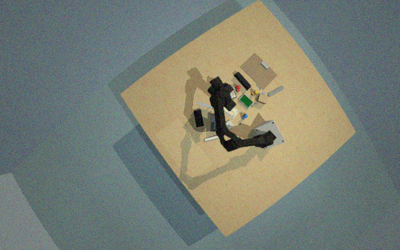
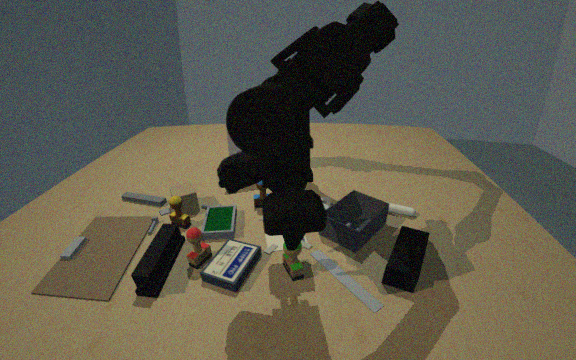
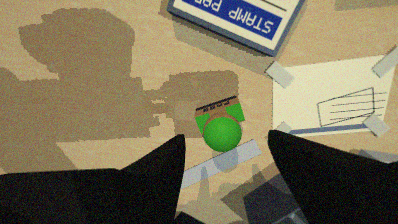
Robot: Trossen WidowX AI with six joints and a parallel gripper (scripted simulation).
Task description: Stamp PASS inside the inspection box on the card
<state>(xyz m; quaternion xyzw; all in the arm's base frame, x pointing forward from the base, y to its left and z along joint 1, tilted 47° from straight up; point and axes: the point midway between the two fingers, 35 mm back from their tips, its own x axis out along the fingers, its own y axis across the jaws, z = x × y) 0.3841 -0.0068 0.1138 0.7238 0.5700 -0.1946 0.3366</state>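
The green-knobbed stamp [image 2: 293, 266] [image 3: 222, 134] stands upright on the bench; the small lettering on its label is too blurred to read. My gripper [image 2: 294, 246] [image 3: 226, 139] is open around its knob, with a gap on each side in the wrist view. The white card [image 3: 296, 102] [image 2: 273, 243] lies taped down to the right in the wrist view, with a tilted outlined box [image 3: 319, 115] crossed by thin lines. The green-surfaced pad [image 1: 246, 101] [image 2: 219, 219] lies open. The blue-labelled stamp pad [image 2: 231, 264] [image 3: 227, 17] is beside the stamp. The top view of the fingertips is hidden.
A red stamp [image 2: 196, 247] [image 1: 238, 88], yellow stamp [image 2: 177, 213] and blue stamp [image 1: 244, 116] stand nearby. A pale strip [image 2: 346, 280] [image 3: 245, 149] lies beside the green stamp. A dark open box [image 2: 353, 220], black blocks [image 2: 406, 258] [image 1: 242, 80] and a brown board [image 2: 98, 260] surround the area.
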